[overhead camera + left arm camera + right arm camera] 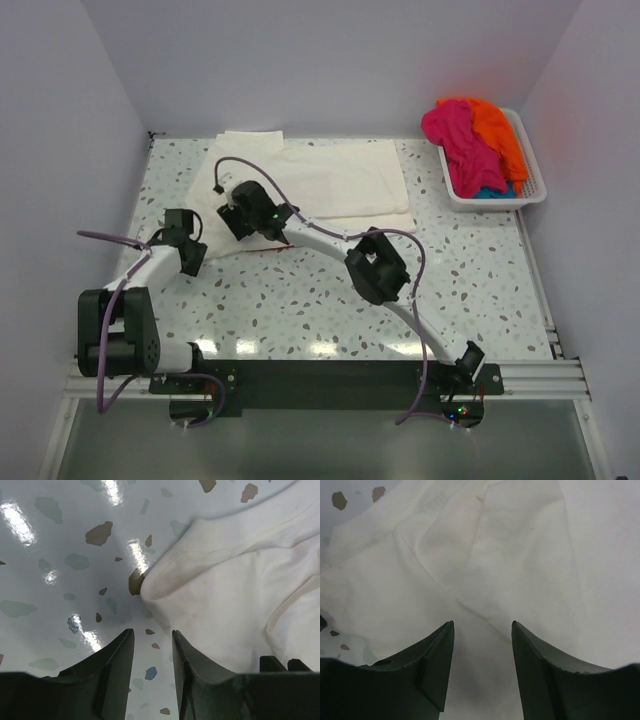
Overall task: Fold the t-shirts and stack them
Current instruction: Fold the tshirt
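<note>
Cream-white t-shirt (pixel 330 180) lies long axis left-right (far side), left hand (pixel 152 636) and right hand (pixel 483 625) released

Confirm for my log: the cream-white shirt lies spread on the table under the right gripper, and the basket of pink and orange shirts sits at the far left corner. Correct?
No. The top external view shows the basket with the pink shirt and orange shirt at the far right corner. The cream-white shirt under the right gripper is correct.
</note>
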{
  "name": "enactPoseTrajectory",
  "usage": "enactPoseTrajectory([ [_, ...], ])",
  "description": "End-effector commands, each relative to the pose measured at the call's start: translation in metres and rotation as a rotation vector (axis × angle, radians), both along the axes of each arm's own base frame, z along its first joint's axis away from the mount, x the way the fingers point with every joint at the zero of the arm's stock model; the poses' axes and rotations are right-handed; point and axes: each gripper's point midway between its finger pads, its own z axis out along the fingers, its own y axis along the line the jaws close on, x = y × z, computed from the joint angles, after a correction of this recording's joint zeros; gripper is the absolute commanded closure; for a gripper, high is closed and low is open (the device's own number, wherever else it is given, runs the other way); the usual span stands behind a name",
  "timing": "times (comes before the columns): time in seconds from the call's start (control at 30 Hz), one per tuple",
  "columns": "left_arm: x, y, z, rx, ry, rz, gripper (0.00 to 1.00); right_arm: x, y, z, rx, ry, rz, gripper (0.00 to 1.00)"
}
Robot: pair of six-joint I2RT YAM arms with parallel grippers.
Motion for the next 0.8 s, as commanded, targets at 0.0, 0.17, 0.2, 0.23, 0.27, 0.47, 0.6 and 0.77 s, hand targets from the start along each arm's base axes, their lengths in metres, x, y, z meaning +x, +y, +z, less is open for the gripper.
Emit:
enactPoseTrajectory([
  [0.0, 0.01, 0.003, 0.016, 0.007, -0.076, -0.005, 0.58, 0.018, 0.02, 0.048, 0.074, -0.183, -0.011, 0.46],
  [0.17, 0.011, 0.004, 0.024, 0.009, -0.097, -0.012, 0.58, 0.016, 0.035, 0.041, 0.045, -0.234, 0.007, 0.43],
  [0.2, 0.01, 0.006, 0.026, 0.013, -0.096, -0.015, 0.58, 0.017, 0.036, 0.039, 0.041, -0.236, 0.002, 0.43],
  [0.23, 0.013, 0.006, 0.029, 0.014, -0.104, -0.016, 0.58, 0.019, 0.037, 0.036, 0.04, -0.235, -0.001, 0.43],
  [0.27, 0.014, 0.006, 0.031, 0.011, -0.105, -0.023, 0.58, 0.019, 0.038, 0.035, 0.041, -0.236, -0.007, 0.44],
  [0.47, 0.018, 0.011, 0.041, 0.022, -0.125, -0.03, 0.58, 0.022, 0.039, 0.026, 0.043, -0.24, -0.015, 0.47],
  [0.6, 0.019, 0.013, 0.044, 0.019, -0.129, -0.038, 0.58, 0.02, 0.04, 0.022, 0.041, -0.239, -0.013, 0.51],
  [0.77, 0.018, 0.017, 0.046, 0.023, -0.131, -0.04, 0.58, 0.024, 0.037, 0.026, 0.043, -0.252, -0.036, 0.66],
])
